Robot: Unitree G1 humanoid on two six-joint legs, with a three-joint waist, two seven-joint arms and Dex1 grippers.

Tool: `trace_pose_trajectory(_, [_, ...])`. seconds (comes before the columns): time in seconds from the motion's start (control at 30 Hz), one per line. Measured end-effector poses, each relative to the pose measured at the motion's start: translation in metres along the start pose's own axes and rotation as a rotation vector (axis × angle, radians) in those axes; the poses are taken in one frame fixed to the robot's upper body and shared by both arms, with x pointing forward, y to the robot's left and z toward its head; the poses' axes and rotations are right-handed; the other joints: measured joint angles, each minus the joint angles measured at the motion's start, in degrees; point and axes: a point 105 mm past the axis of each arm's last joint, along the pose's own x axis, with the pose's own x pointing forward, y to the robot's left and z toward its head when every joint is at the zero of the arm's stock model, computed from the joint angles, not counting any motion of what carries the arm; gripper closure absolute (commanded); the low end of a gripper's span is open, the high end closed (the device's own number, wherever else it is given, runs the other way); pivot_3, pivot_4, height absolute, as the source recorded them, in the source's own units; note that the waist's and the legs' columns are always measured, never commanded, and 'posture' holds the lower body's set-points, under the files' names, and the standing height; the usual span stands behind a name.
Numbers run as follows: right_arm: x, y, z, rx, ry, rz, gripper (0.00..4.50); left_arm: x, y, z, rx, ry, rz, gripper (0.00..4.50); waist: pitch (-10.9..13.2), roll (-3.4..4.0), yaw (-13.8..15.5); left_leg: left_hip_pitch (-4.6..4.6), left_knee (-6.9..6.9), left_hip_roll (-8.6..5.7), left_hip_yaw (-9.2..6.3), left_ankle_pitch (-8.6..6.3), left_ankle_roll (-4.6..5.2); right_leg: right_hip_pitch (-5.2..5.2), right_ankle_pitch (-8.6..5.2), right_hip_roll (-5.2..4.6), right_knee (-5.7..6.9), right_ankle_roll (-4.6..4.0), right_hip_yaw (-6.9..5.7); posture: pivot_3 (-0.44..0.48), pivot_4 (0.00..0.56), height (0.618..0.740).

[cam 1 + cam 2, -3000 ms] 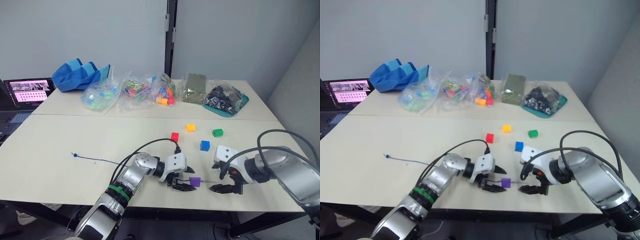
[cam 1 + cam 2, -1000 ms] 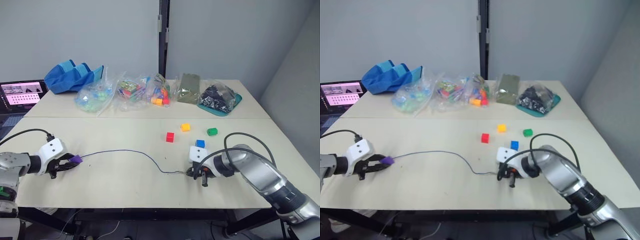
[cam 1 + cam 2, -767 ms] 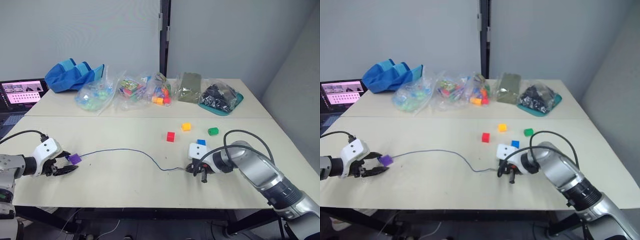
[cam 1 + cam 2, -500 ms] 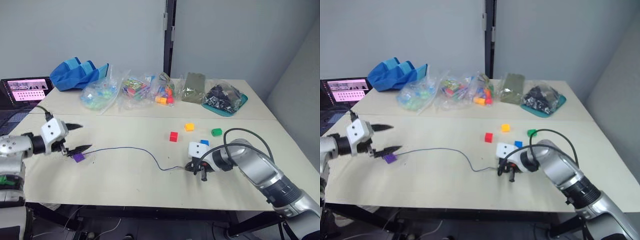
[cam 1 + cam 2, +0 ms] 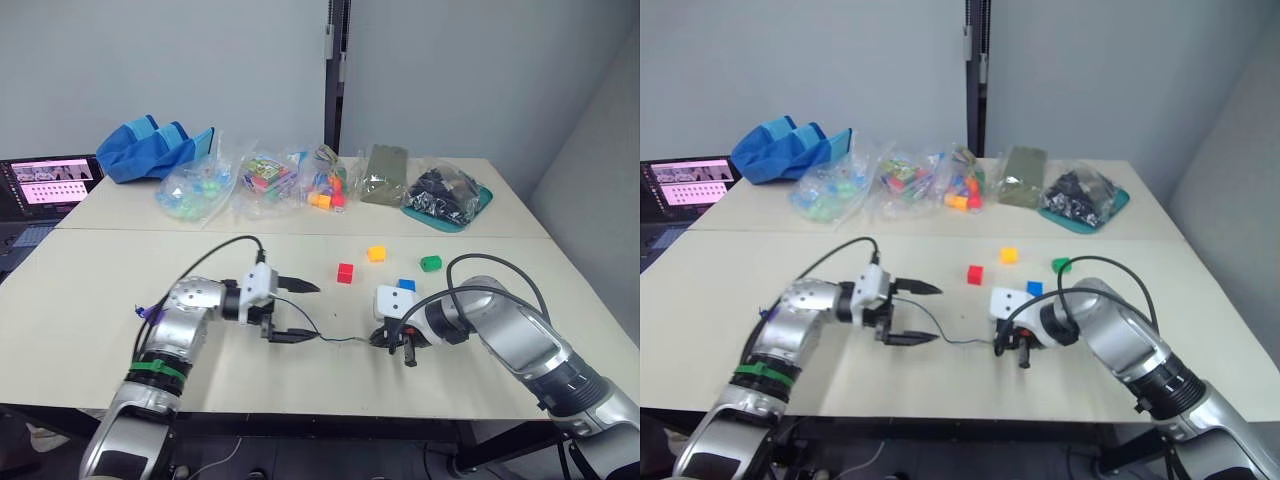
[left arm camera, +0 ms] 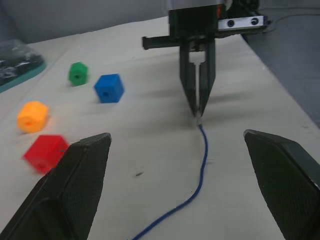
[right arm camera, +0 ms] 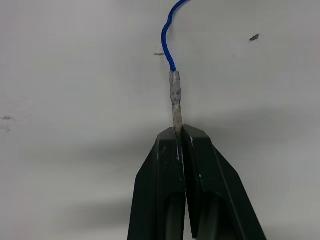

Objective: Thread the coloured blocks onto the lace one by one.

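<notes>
My right gripper point(image 5: 401, 347) is shut on the pale stiff tip point(image 7: 175, 97) of the blue lace point(image 5: 340, 339), low over the table. From there the lace point(image 6: 200, 160) runs left, between the wide-open fingers of my left gripper point(image 5: 317, 312), which holds nothing. Just beyond the grippers, loose on the table, lie the red point(image 5: 346, 272), orange-yellow point(image 5: 376, 254), blue point(image 5: 405, 285) and green point(image 5: 431, 264) blocks. A small purple piece point(image 5: 150, 314) peeks out by my left forearm.
Clear bags of mixed coloured toys point(image 5: 265, 180) line the table's back, with a blue fabric bag point(image 5: 155, 148) to their left. An olive pouch point(image 5: 387, 173) and a teal tray of black parts point(image 5: 445, 198) are at the back right. A laptop point(image 5: 48, 182) stands far left.
My left arm has swung from the far left to the middle, its gripper open; the purple block stayed behind on the left. The right gripper has closed on the lace tip.
</notes>
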Motion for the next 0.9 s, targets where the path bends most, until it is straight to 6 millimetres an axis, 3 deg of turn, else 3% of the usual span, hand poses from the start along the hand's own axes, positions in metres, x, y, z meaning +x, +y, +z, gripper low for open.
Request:
trace_pose_trajectory(0.13, [-0.003,0.002,0.002,-0.018,0.006,0.0,4.5,0.029,-0.014,-0.01,-0.045,-0.028,-0.063,0.02,0.0,0.0,-0.12,0.0,0.02,-0.01,0.0,0.0,0.0,0.02,0.0,-0.01,0.0,0.0,0.0,0.0,0.15,0.74])
trace_pose_trajectory(0.23, [-0.003,0.002,0.001,-0.005,0.012,-0.001,4.5,0.035,-0.017,-0.019,-0.09,-0.027,-0.058,0.02,0.0,0.0,-0.38,0.0,0.02,-0.01,-0.01,0.0,0.01,0.02,0.0,0.0,0.0,0.0,0.0,0.0,0.15,0.74])
trace_pose_trajectory(0.43, [-0.003,0.003,0.001,0.001,0.016,-0.003,4.5,0.053,-0.021,-0.032,-0.162,-0.028,-0.045,1.77,0.0,0.0,-0.32,-0.01,0.03,-0.02,-0.01,0.0,0.0,0.02,0.0,-0.01,0.0,0.01,0.0,0.0,0.15,0.74])
trace_pose_trajectory(0.7, [-0.003,0.004,0.001,0.002,0.016,-0.002,4.5,0.062,-0.024,-0.039,-0.175,-0.019,-0.048,1.77,0.0,0.0,-0.3,0.0,0.04,-0.03,-0.02,0.0,0.0,0.03,0.0,-0.01,0.0,0.01,0.0,0.0,0.15,0.74])
trace_pose_trajectory(0.9, [-0.003,0.004,0.001,-0.001,0.016,-0.004,4.5,0.068,-0.024,-0.038,-0.202,-0.055,-0.036,3.55,0.0,0.0,-0.14,0.0,0.04,-0.03,-0.02,0.0,0.0,0.05,0.0,-0.01,-0.01,0.01,-0.01,0.0,0.15,0.74])
